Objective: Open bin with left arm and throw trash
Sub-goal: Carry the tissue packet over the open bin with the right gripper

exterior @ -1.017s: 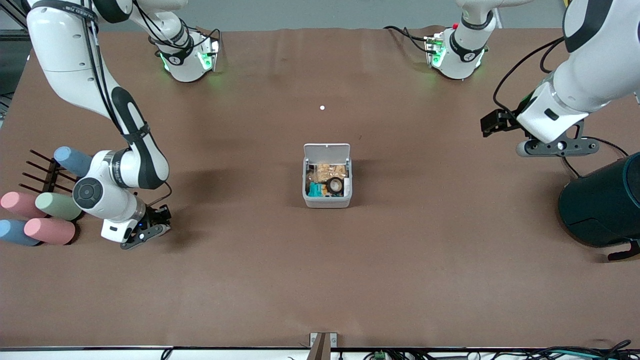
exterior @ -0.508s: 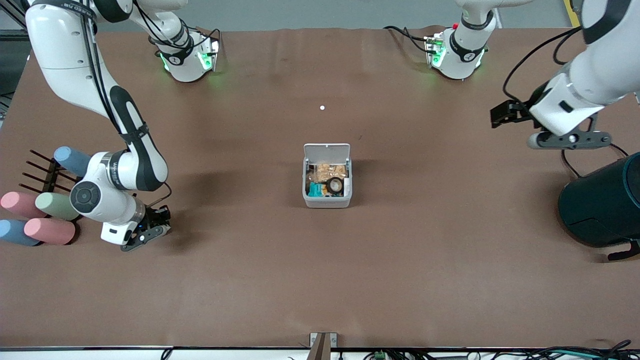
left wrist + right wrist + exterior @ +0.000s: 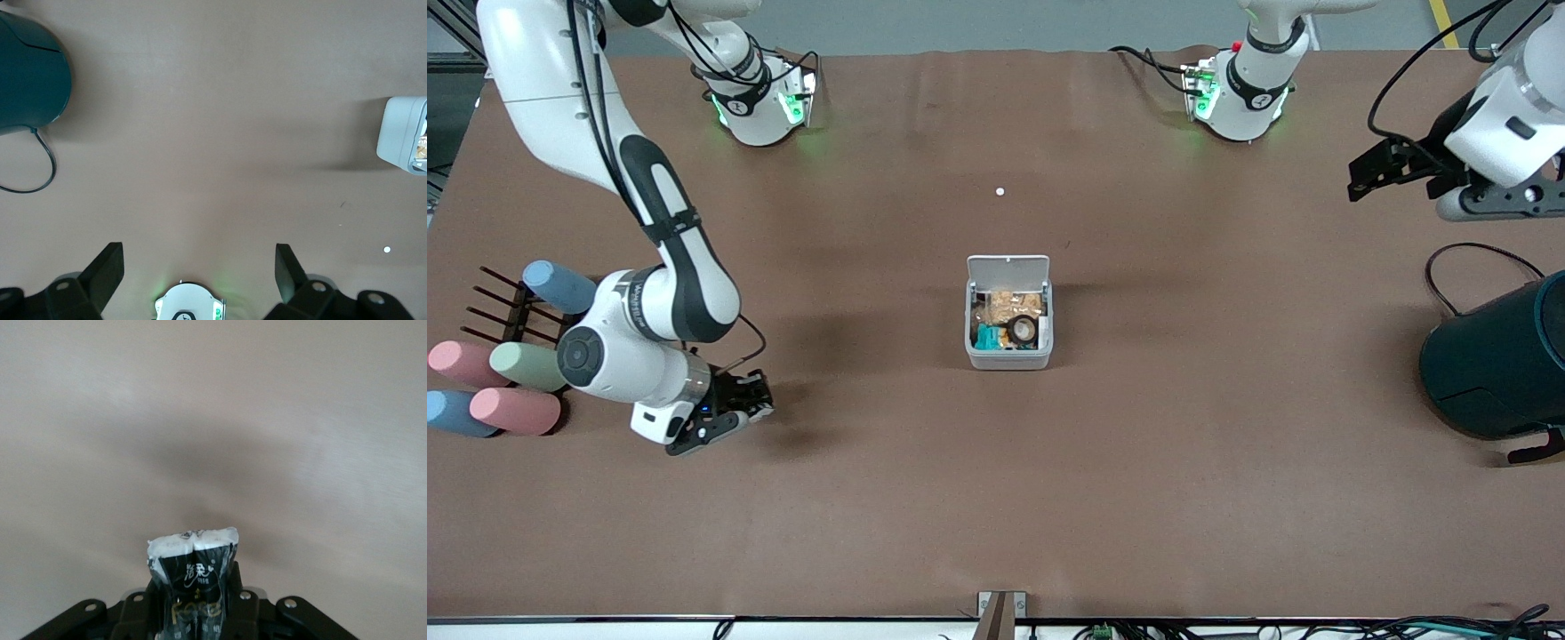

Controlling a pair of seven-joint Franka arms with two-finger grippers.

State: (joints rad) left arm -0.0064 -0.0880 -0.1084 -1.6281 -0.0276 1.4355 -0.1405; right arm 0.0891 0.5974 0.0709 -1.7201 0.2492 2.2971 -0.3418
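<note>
The packet (image 3: 192, 577) runs past the right wrist view's edge, its lower part hidden in the right tool (image 3: 193, 600). The left tool (image 3: 1369, 169) is cut off by the front view's edge. The bin (image 3: 402, 133) is cropped in the left wrist view; its contents (image 3: 1009, 322) are too small to sort out.

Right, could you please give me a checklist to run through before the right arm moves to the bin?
1. Lid up on bin: ok.
2. Packet clamped in right hand: ok.
3. Right hand over bin: not ok, it hangs toward the right arm's end.
4. Left hand away from bin: ok, open, empty.
5. Room left in bin: cannot tell.
</note>
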